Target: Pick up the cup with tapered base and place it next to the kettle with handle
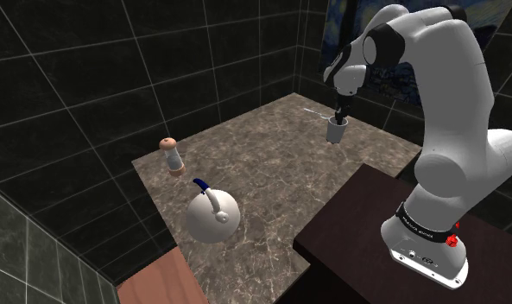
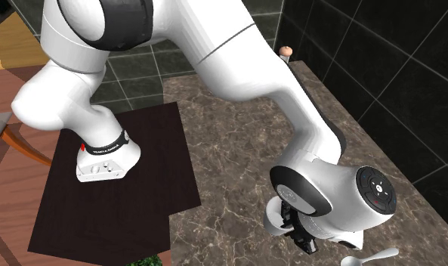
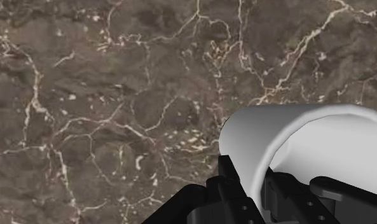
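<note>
Open counter (image 1: pixel 275 173) lies between cup (image 1: pixel 336 130) and kettle (image 1: pixel 215 221).

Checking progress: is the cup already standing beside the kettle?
No, the cup is at the gripper, far across the marble counter from the kettle.

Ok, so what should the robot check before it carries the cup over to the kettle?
1. Pincer clasps the cup by its wall: ok.
2. Cup lifted off the marble counter: cannot tell.
3. Kettle stands upright with bare counter beside it: ok.
4. Way from cup to kettle free of things: ok. The small bottle stands off to one side.
5. Spoon lies close to the cup; whether they touch: cannot tell.
</note>
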You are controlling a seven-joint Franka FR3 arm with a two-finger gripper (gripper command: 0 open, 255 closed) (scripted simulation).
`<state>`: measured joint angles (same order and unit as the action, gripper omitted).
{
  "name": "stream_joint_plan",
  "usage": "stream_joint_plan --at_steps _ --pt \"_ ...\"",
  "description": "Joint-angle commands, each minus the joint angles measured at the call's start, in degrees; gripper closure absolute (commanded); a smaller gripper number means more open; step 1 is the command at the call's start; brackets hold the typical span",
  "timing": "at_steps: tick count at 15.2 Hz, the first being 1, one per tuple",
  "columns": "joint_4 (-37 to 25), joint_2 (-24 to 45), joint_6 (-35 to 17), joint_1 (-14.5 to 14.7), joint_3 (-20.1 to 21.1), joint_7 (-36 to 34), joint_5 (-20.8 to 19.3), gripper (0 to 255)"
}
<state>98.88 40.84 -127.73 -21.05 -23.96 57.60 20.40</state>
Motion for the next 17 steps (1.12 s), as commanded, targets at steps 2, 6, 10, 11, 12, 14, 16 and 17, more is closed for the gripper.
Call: stream_joint_plan --at_steps 2,6,10,11,12,14,16,17 --pt "0.1 -0.5 0.4 0.1 -0.2 -0.1 -0.2 255" --pt "0.3 -2.7 2.3 0.7 -1.0 -0.6 -1.2 255" --pt "0.2 -4.7 4.3 1.2 -1.7 -1.1 -2.1 255" --pt "0.2 -5.2 4.8 1.3 -1.9 -1.3 -2.3 255" --pt "0.1 -5.7 5.3 1.4 -2.0 -1.4 -2.6 255" --pt "0.0 -6.6 6.4 1.6 -2.4 -1.7 -3.0 255" --pt "-0.2 -7.6 7.4 1.8 -2.7 -1.9 -3.5 255" --pt "-0.4 -8.0 8.0 1.9 -2.8 -2.1 -3.7 255"
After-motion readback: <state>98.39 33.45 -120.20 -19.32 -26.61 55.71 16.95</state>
